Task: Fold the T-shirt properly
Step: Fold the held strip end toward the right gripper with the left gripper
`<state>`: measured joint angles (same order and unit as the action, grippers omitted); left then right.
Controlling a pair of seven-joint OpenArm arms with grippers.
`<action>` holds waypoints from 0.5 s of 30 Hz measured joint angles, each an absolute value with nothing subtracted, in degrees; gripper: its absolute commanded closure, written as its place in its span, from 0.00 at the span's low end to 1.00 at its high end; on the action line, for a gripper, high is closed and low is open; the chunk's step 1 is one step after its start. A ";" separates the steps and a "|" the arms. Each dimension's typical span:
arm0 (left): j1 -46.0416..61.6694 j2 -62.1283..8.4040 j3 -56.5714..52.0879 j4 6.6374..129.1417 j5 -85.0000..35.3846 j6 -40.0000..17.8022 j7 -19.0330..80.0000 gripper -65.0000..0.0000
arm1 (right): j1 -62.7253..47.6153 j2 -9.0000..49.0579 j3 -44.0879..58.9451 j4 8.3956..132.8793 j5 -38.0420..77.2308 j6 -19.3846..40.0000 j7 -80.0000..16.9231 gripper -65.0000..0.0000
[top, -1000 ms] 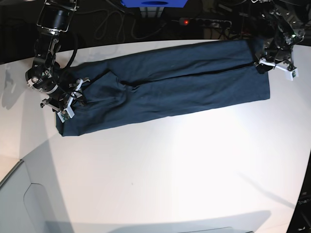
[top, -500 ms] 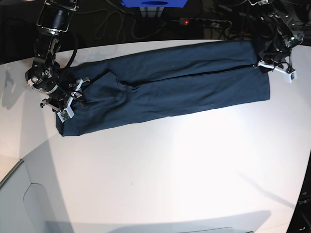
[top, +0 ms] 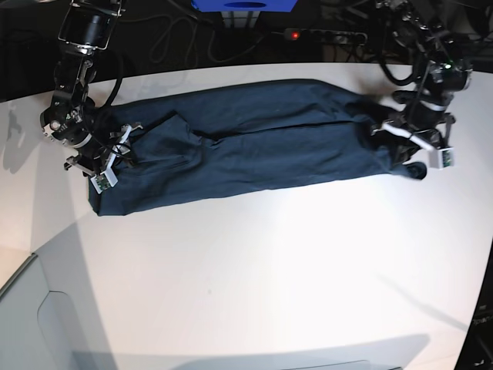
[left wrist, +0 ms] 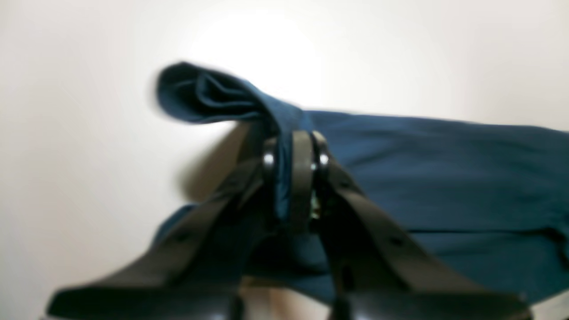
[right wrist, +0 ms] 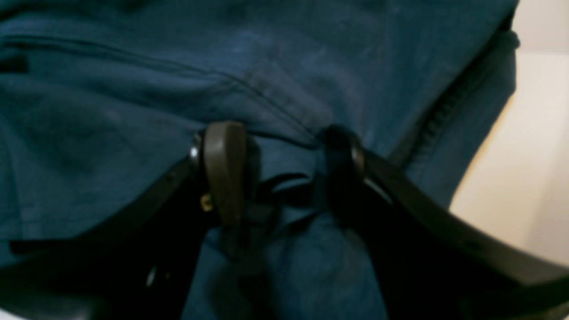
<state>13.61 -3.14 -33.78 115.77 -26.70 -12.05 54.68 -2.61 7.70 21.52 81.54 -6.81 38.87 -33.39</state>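
The dark navy T-shirt (top: pixel 254 146) lies as a long folded band across the white table. At its right end my left gripper (top: pixel 416 146) is shut on a raised, bunched fold of the cloth. The left wrist view shows this gripper (left wrist: pixel 295 155) pinching a ridge of the T-shirt (left wrist: pixel 444 178), with a loose flap curling past the tips. Over the shirt's left end sits my right gripper (top: pixel 114 156). In the right wrist view that gripper (right wrist: pixel 282 164) stands open, fingers apart and resting against the T-shirt (right wrist: pixel 111 111) near a seam.
The white table (top: pixel 269 270) stretches toward the camera, its curved back edge behind the shirt. Behind it are a power strip with a red light (top: pixel 293 34), cables and a blue box (top: pixel 245 5). A pale bin (top: pixel 31 324) sits at bottom left.
My left gripper has shut on the shirt's right end and moved it leftward and toward the camera, bunching that end. The right arm has not moved.
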 measured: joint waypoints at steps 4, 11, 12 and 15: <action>13.91 0.05 -27.79 115.70 -25.91 -11.75 55.48 1.00 | -2.59 7.70 21.52 81.54 -6.81 38.85 -33.41 0.60; 14.72 4.12 -15.18 115.70 -25.74 -11.55 54.89 1.00 | -2.59 7.70 21.52 81.54 -6.79 38.85 -33.36 0.60; 14.63 4.69 -13.85 115.70 -25.76 -11.55 54.85 1.00 | -2.61 7.70 21.50 81.54 -6.76 38.85 -33.39 0.60; 14.37 6.42 -10.87 115.70 -25.71 -11.42 54.63 1.00 | -2.57 7.70 21.43 81.54 -6.79 38.85 -33.39 0.60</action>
<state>14.37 6.42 -10.87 115.70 -25.71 -11.42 54.63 -2.57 7.70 21.43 81.54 -6.79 38.85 -33.39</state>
